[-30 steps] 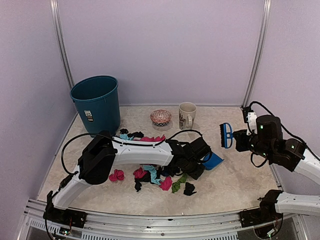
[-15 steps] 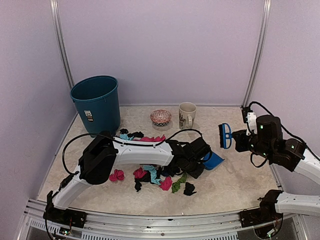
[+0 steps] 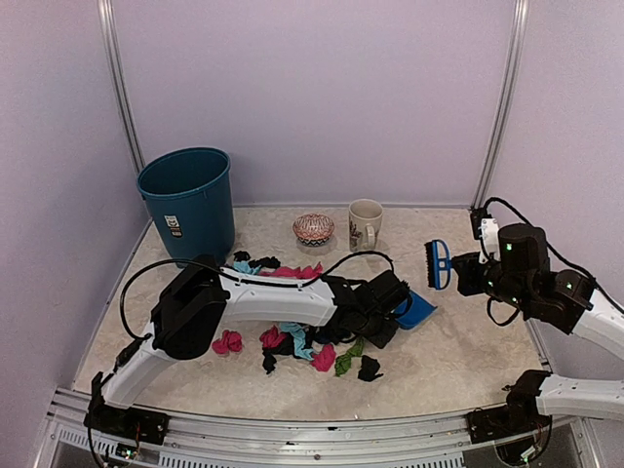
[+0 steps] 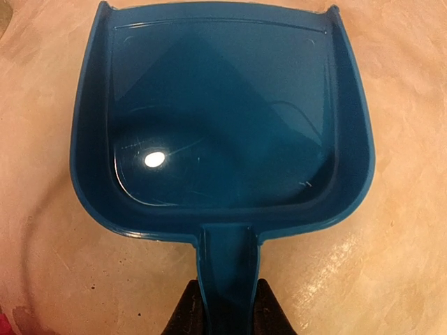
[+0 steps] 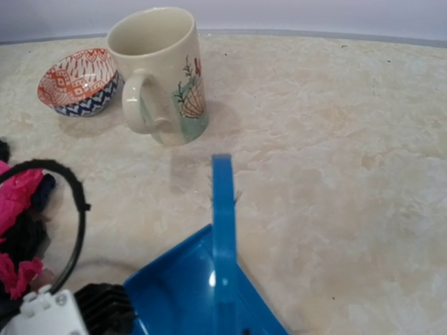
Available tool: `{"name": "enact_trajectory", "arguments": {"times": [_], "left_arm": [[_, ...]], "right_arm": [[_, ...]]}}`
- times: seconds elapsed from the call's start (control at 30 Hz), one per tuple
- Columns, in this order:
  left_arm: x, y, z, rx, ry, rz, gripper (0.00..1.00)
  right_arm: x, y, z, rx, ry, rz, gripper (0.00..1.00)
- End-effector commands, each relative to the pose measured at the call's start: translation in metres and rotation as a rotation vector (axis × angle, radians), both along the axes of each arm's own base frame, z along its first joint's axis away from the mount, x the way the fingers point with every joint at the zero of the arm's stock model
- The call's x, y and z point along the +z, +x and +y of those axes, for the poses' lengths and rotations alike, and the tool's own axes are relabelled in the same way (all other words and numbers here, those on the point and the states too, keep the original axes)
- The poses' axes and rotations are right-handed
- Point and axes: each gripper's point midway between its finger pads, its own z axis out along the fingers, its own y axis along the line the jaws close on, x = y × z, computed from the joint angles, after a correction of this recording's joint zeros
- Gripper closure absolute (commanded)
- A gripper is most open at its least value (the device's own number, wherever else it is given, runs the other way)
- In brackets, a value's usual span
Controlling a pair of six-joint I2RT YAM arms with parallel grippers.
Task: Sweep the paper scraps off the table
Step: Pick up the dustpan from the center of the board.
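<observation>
Roughly a dozen paper scraps (image 3: 292, 341) show in the top view, pink, black, lt blue & green wads, though some sit under the left arm (image 3: 263, 297) so exact count can't be told; they lie on the table (image 3: 458, 351) in two loose bunches, one near the front edge below the forearm, a smaller one on the far side of it. All are on the handle side of the dustpan (image 4: 223, 125), i.e. to the left of the left fingers (image 4: 187, 315), nearest wads just beside them; left wrist view catches only a pink speck at its bottom left corner. Left fingers are closed tight on the dustpan handle, one each side, pan flat on the table w/ mouth pointing away. Right fingers (image 3: 462, 274) are well apart from the scraps, off to the right above the table, clamped fully on the brush (image 3: 440, 264), which is held up on edge. Counts: 1 dustpan, 1 brush, 1 teal bin (image 3: 187, 200) far left, 1 patterned bowl (image 3: 313, 228), 1 mug (image 3: 365, 224) just right of the bowl, 2 arms. Vs a sec ago: top view is nearly the same, scraps, bin, bowl, mug unmoved; dustpan & brush sit approx where they were, any shift too slight to call
</observation>
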Motion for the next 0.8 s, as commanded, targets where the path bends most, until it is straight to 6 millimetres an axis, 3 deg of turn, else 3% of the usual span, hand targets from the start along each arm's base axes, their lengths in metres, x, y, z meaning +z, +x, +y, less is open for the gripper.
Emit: {"name": "enact_trajectory", "arguments": {"times": [0.0, 0.27, 0.47, 0.77], "left_arm": [[0.026, -0.002, 0.011, 0.011, -0.016, -0.021, 1.0], [0.052, -0.028, 0.046, 0.031, -0.013, -0.005, 1.0], [0.084, -0.052, 0.078, 0.063, -0.065, 0.002, 1.0], [0.12, -0.067, 0.155, 0.196, -0.084, -0.022, 1.0]], "right_arm": [[0.009, 0.004, -0.002, -0.012, 0.005, -0.025, 1.0], [0.03, 0.003, -0.002, 0.0, 0.018, -0.06, 1.0], [0.029, 0.008, 0.003, 0.01, 0.007, -0.059, 1.0], [0.027, 0.012, 0.039, 0.166, 0.056, -0.051, 1.0]]}}
